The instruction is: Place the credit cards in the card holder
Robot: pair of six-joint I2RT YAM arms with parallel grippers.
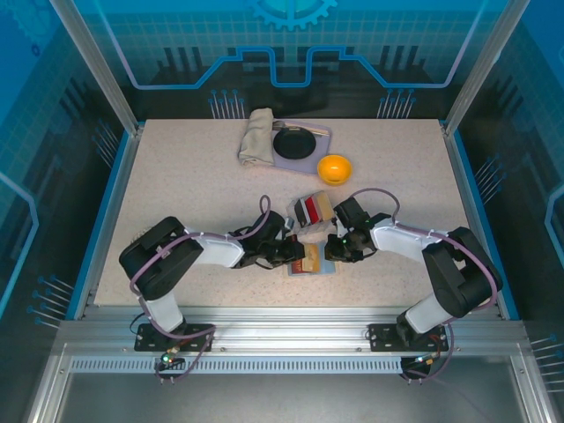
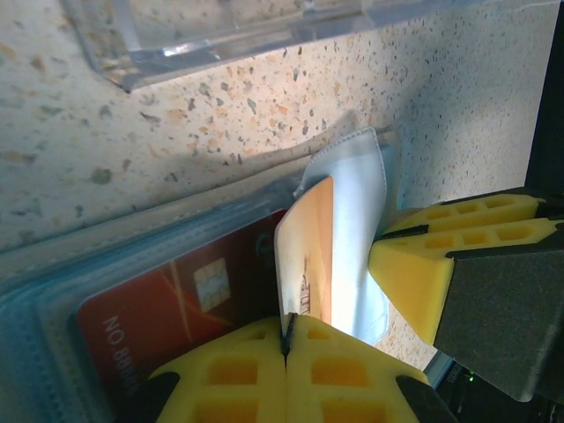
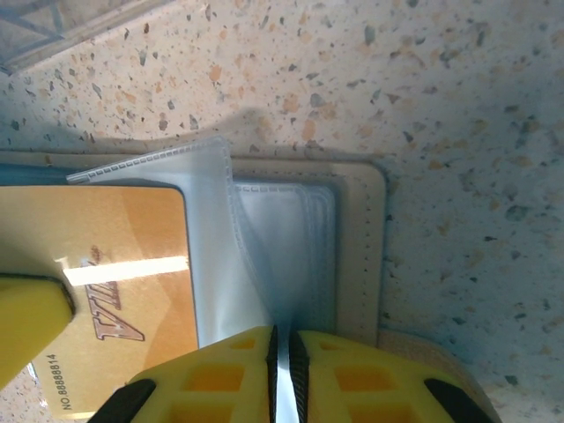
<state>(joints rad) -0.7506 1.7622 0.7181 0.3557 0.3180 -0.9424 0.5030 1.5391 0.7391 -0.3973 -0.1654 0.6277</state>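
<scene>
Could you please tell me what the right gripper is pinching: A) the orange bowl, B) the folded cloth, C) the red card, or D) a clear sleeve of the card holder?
D: the right wrist view shows the right gripper shut on the clear sleeve rising from the card holder.

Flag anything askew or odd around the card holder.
The gold card stands tilted on edge over the card holder, pinched in the jaws of the left gripper, not seated in a slot. The right gripper holds a clear sleeve raised off it. Nothing looks damaged.
</scene>
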